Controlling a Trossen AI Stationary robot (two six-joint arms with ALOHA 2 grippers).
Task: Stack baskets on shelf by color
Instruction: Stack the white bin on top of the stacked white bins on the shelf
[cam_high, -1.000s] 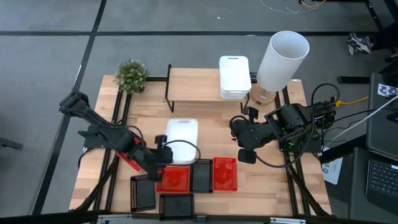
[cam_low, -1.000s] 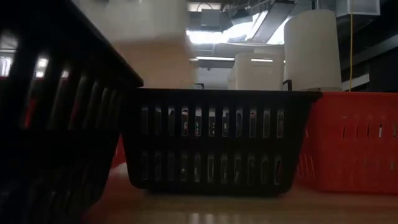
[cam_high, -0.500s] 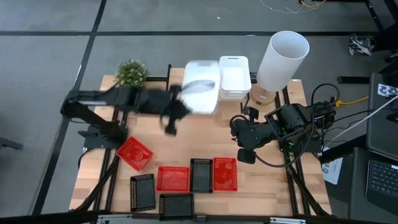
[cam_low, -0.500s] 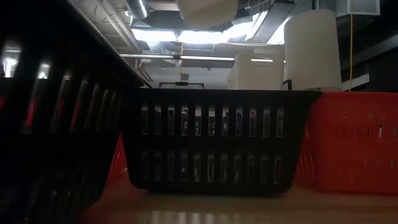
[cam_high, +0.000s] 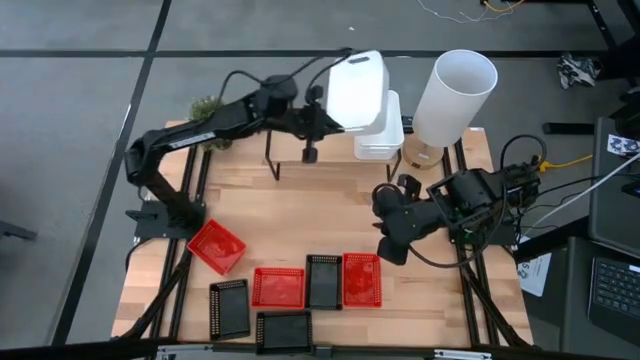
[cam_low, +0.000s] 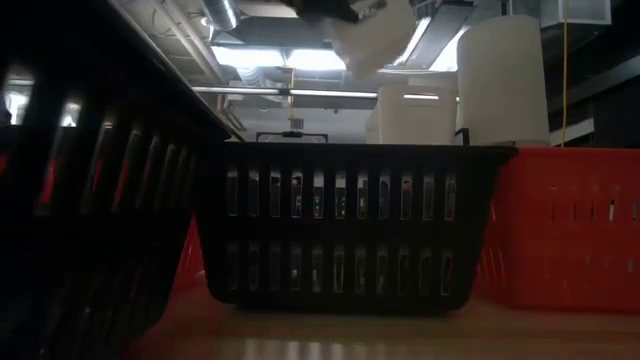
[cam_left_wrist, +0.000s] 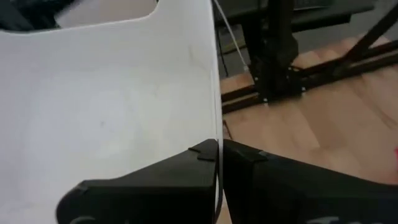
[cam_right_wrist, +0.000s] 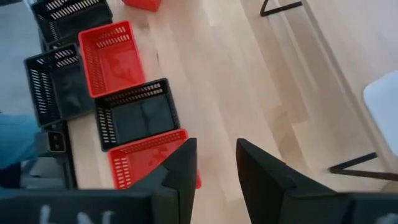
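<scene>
White basket (cam_high: 357, 88), rim pinched in the closed left gripper (cam_high: 327, 113), held above the white stack (cam_high: 378, 140) on the shelf (cam_high: 310, 133) at the worktop's far edge; lower square onto that stack; right gripper (cam_high: 388, 232) idle mid-worktop, slightly parted, empty.

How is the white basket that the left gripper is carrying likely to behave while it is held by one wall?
The white basket probably stays stiff: pinched at one wall by the left gripper, it keeps its shape. It seems light, hanging from that thin edge alone. Its smooth plastic may slip or swing as it tilts above the shelf.
</scene>
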